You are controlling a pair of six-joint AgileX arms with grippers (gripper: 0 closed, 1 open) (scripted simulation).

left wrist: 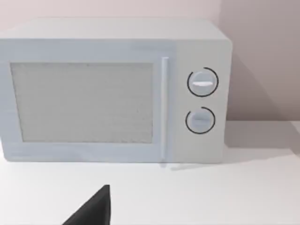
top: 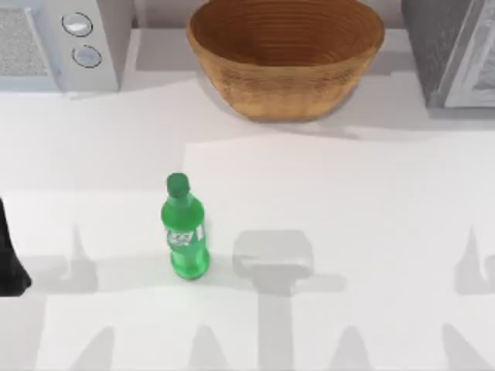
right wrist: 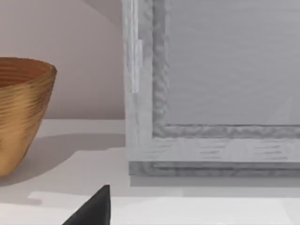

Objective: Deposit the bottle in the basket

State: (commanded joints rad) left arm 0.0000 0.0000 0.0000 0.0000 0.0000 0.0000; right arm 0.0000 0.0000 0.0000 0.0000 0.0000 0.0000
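One bottle point(top: 184, 229) stands on the white table point(top: 371, 216), left of centre, green cap point(top: 177, 184) on, label facing the top view. One basket point(top: 286, 58) sits at the back centre of the table, well apart from the bottle. One microwave point(left wrist: 112, 89) with two dials stands at back left; one grey appliance point(top: 448, 46) at back right. Left arm point(top: 9, 259) sits at the table's left edge. Left pincer point(left wrist: 96, 211) and right pincer point(right wrist: 96, 211): cannot tell whether open or closed.

Open tabletop point(top: 348, 216) separates the bottle point(top: 184, 229) from the basket point(top: 286, 58) at the rear edge. A microwave point(top: 66, 42) occupies the rear-left corner, a grey appliance point(top: 452, 50) the rear-right.
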